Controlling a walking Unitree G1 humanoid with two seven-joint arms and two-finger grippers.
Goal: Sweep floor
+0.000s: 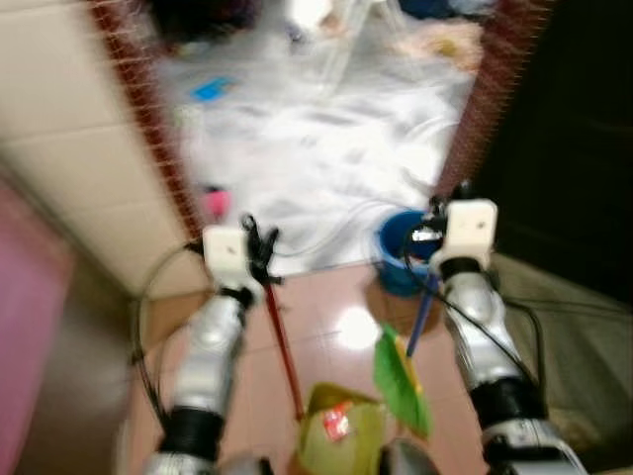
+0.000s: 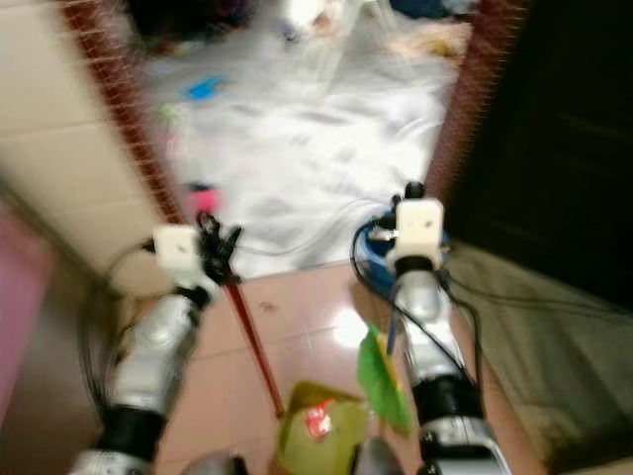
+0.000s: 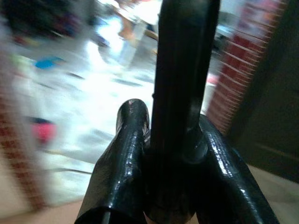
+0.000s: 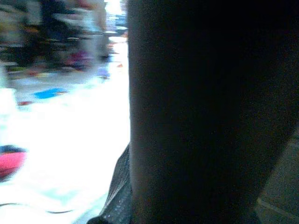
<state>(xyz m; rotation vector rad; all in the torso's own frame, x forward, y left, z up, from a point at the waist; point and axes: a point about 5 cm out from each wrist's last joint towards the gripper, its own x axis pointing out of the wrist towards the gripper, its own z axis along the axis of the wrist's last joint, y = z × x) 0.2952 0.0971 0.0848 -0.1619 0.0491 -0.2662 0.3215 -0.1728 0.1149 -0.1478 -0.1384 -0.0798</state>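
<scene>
While walking, my left gripper [image 1: 259, 240] clenched the red-handled dustpan stick [image 1: 282, 346], long axis down-forward; right gripper [image 1: 432, 226] clenched the blue-handled green broom [image 1: 401, 376].

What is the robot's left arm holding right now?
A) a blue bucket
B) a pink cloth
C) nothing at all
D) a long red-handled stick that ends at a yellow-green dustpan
D: in the head views the left gripper is shut on the long red handle, which runs down to the yellow-green dustpan on the tiled floor; the left wrist view shows its black fingers clamped around a dark rod.
</scene>
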